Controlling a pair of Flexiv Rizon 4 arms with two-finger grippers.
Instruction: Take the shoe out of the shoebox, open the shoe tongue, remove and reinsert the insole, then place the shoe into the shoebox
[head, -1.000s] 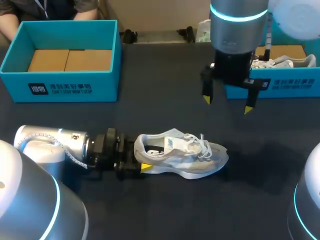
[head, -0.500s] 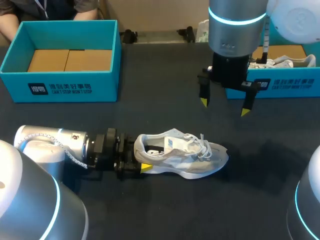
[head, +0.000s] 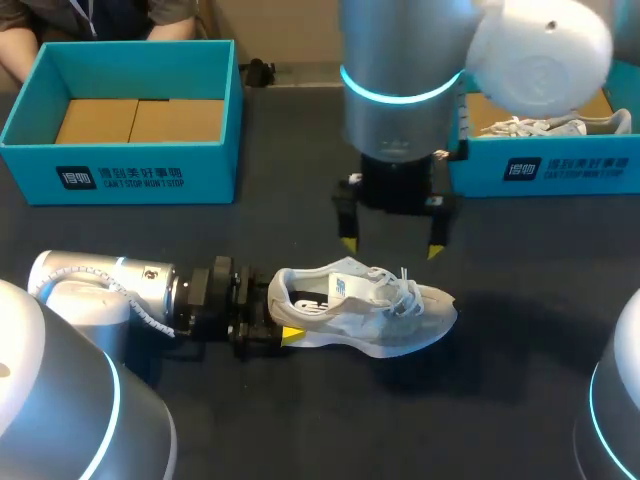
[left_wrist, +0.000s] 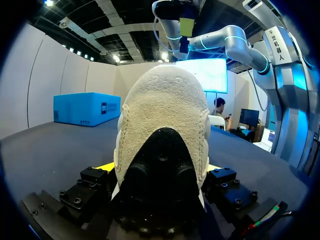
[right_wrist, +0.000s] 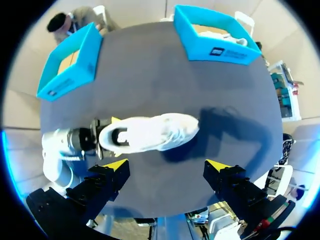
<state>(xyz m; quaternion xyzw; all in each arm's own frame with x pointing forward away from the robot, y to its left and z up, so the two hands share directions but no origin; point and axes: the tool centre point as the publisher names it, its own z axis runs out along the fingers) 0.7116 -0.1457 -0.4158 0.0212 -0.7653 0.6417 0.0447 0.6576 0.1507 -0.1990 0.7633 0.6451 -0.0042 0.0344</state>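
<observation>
Left arm stretched low along the dark worktop (head: 300, 200), its claw (head: 279, 322) clamped on the heel of the pale grey lace-up sneaker (head: 370, 318). Right claw (head: 391, 247) hangs above, pointing straight down, fingers apart.

Rough suede shoe (left_wrist: 161, 107), matt table (head: 300, 215)

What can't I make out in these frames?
Insole: head view, the shoe opening is too small to show all of it.
Laces: left wrist view, the heel in the left gripper blocks them.
Right shoebox: head view, the right arm covers its left part, the edge cuts its right.
</observation>
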